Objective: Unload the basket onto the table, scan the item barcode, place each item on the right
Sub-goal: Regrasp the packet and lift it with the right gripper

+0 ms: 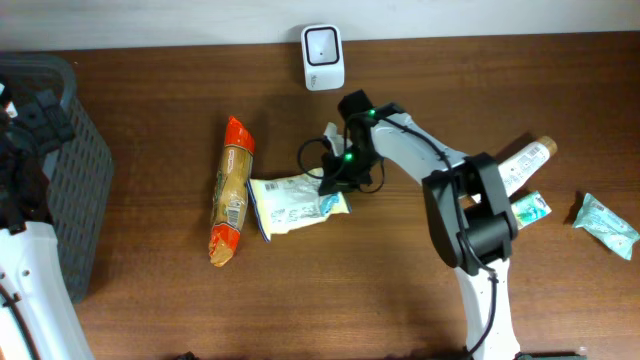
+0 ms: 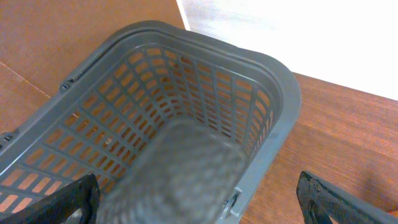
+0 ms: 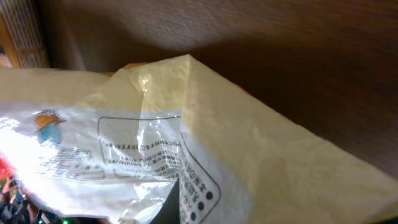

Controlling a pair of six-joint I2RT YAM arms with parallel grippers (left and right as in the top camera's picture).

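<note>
On the brown wooden table (image 1: 400,290), my left arm (image 1: 30,270) hangs over the grey slatted plastic basket (image 2: 273,68) at the left edge, and my left gripper (image 2: 199,208) points down into it, jaws spread wide with nothing between them. My right arm (image 1: 470,215) reaches from the right side towards the middle, elbow bent and wrist tipped down, just below the white box-shaped scanner (image 1: 323,57). There my right gripper (image 1: 338,180) is clenched on the right edge of the pale yellow crinkled plastic packet (image 1: 290,205), which lies on the table beside a long orange-ended snack bag (image 1: 232,190).
</note>
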